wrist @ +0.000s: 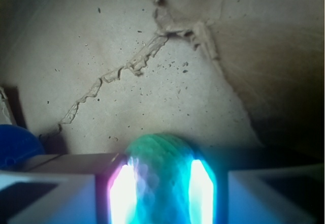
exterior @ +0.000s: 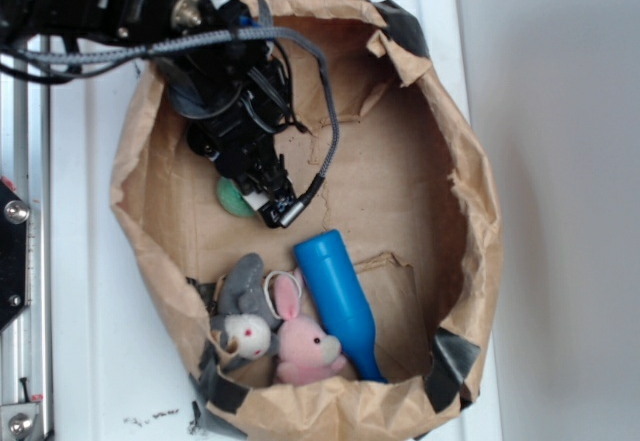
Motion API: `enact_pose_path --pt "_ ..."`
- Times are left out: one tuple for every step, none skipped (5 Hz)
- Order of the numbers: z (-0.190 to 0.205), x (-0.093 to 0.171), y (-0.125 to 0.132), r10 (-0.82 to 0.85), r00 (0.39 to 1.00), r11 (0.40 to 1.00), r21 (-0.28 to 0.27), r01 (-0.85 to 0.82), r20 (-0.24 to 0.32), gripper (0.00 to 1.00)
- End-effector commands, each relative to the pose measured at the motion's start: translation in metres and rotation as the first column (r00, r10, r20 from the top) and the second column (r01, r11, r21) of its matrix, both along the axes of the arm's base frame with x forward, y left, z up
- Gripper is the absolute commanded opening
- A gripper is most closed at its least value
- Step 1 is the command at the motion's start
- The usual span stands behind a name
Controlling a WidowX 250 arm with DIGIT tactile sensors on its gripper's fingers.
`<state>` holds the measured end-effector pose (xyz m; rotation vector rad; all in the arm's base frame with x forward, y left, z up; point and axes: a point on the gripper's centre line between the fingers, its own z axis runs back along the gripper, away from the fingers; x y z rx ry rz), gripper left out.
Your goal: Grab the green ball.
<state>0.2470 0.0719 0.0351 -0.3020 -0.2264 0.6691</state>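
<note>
The green ball [wrist: 161, 150] is mint-green and knitted. It fills the gap between the two glowing pads [wrist: 122, 191] of my gripper [wrist: 162, 170], which press on both its sides, so the gripper is shut on the ball. In the exterior view the gripper [exterior: 262, 193] reaches down into the left half of the paper bag. Only a sliver of the green ball [exterior: 231, 198] shows at its left side, with the rest hidden behind the fingers. Whether the ball rests on the bag floor I cannot tell.
The brown paper bag [exterior: 478, 201] has tall crumpled walls all round. A blue bottle [exterior: 338, 296] lies at the near side, beside a grey plush [exterior: 243, 313] and a pink bunny plush [exterior: 303, 349]. The bottle's end [wrist: 18, 145] shows at the wrist view's left.
</note>
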Motion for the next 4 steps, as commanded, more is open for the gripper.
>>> enact_pose_path --pt "0.058 0.005 -0.005 0.047 0.998 0.996 0.076 -0.050 0.040 0.00" --pt "0.099 0.016 0.002 0.072 0.997 0.996 0.061 -0.071 -0.014 0.00" --pt "0.121 0.031 0.001 0.103 0.994 0.989 0.111 -0.099 -0.029 0.00" --pt "0.135 0.039 -0.009 0.109 0.994 0.979 0.174 -0.103 -0.023 0.00"
